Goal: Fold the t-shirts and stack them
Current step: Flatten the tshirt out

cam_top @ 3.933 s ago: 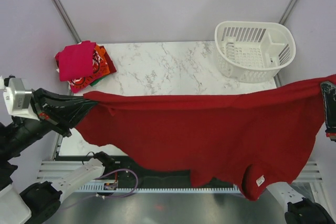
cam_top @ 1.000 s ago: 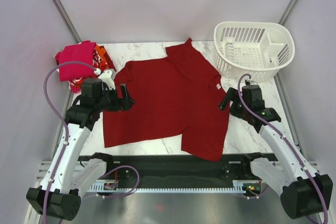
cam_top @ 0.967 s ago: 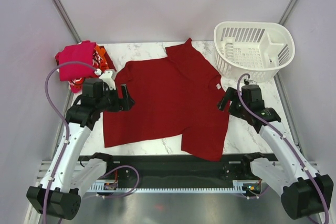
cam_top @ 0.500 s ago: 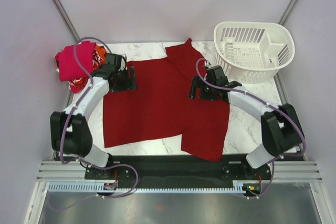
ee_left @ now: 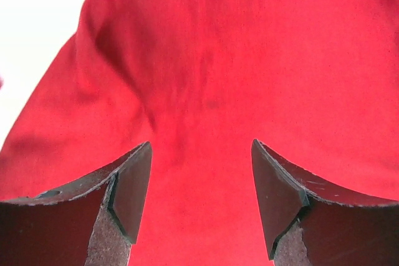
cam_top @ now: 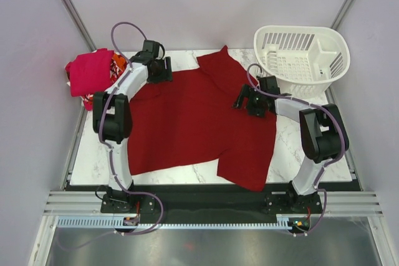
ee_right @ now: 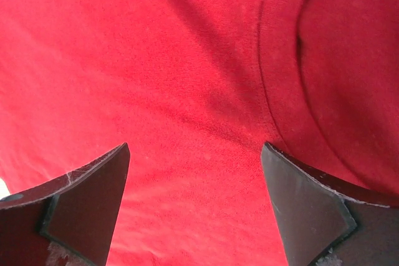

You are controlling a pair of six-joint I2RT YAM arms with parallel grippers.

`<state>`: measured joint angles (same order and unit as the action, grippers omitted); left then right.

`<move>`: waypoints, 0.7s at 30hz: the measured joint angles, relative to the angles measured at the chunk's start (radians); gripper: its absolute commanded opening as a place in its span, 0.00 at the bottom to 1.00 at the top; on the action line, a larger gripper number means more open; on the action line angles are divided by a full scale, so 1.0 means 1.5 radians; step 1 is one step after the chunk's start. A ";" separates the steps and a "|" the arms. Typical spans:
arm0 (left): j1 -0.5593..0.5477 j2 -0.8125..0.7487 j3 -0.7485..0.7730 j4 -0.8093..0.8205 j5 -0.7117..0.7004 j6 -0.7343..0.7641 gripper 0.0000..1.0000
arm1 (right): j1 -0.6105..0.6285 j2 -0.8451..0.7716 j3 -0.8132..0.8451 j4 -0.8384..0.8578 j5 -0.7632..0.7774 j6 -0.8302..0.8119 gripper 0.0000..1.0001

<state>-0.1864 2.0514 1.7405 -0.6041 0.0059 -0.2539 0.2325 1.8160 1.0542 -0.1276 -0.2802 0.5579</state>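
Note:
A plain dark red t-shirt [cam_top: 193, 123] lies spread flat on the marble table [cam_top: 299, 138], one sleeve pointing to the far edge. My left gripper [cam_top: 164, 73] hovers over its far left corner, open, with only red cloth [ee_left: 206, 79] below the fingers [ee_left: 134, 185]. My right gripper [cam_top: 245, 101] is over the shirt's right side by the collar seam [ee_right: 274, 79], open and holding nothing. In the wrist views the left gripper [ee_left: 201, 197] and right gripper [ee_right: 194, 204] both show a bare gap. A stack of folded t-shirts [cam_top: 92, 74], magenta-pink on top, sits at the far left.
A white slotted basket [cam_top: 303, 60] stands at the far right corner, close behind the right arm. Orange and printed red cloth [cam_top: 118, 73] pokes out under the pink stack. The shirt's near hem reaches the table's front edge [cam_top: 187, 182].
The shirt, earlier held stretched in the air, now lies on the table. Both arms have reached from its near sides to its far part; the left jaws have opened.

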 measured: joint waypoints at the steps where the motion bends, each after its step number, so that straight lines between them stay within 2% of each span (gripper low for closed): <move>1: -0.002 0.022 0.022 0.002 0.003 0.001 0.72 | -0.009 -0.007 -0.011 0.007 0.001 0.005 0.97; 8: -0.025 0.188 0.209 -0.015 0.061 0.002 0.72 | -0.062 -0.089 -0.127 0.062 0.001 0.028 0.98; 13: -0.059 0.263 0.296 -0.022 0.087 0.008 0.72 | -0.075 -0.172 -0.208 0.060 0.037 0.032 0.98; 17: -0.104 0.280 0.308 -0.053 0.066 0.010 0.72 | -0.079 -0.215 -0.229 0.007 0.078 0.024 0.98; 21: -0.137 0.240 0.240 -0.069 -0.013 0.023 0.72 | -0.079 -0.217 -0.216 -0.031 0.089 0.014 0.98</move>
<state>-0.3923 2.4111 2.0998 -0.7071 -0.0143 -0.2188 0.1139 1.4906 0.7300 -0.1745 -0.1471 0.5797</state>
